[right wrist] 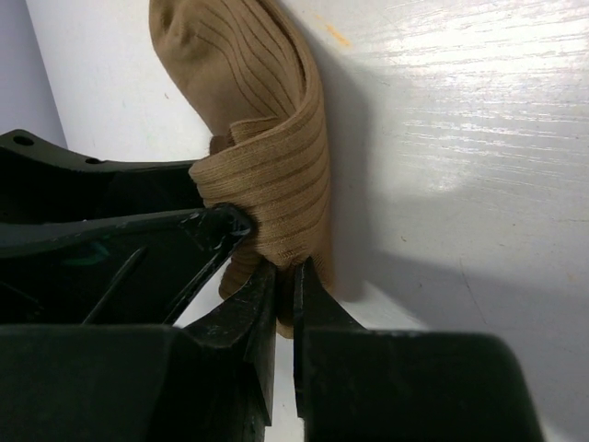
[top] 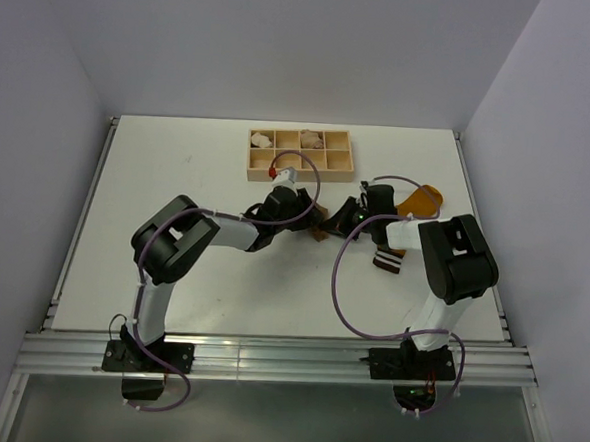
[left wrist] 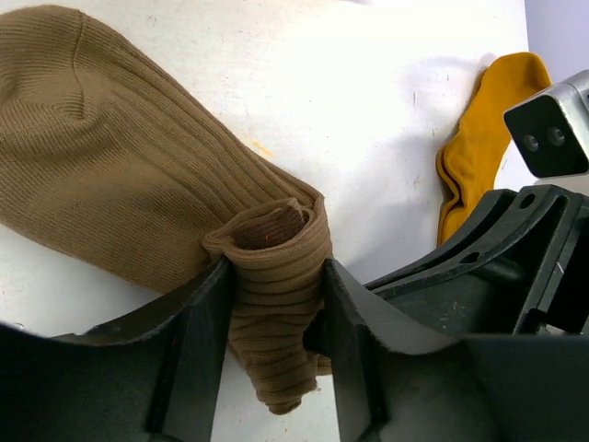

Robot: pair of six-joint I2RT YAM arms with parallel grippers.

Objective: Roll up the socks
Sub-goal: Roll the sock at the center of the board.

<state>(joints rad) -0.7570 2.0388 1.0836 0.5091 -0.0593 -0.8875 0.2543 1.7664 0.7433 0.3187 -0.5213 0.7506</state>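
Noted left fingers (left wrist: 207,350) clamped round rolled fold of tan sock (left wrist: 138,157), right fingers (right wrist: 262,322) pinched shut on its edge. Saw mustard sock (left wrist: 479,147) beyond them only in part.

Ribbed matt knit cloth of tan sock (left wrist: 120,157); smooth, faintly glossy white tabletop (left wrist: 368,92).

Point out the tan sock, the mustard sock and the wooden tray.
tan sock (left wrist: 138,166), left wrist view, ribbed body.
mustard sock (left wrist: 483,129), left wrist view, middle of the fabric.
wooden tray (top: 339,163), top external view, bare near-right compartment.
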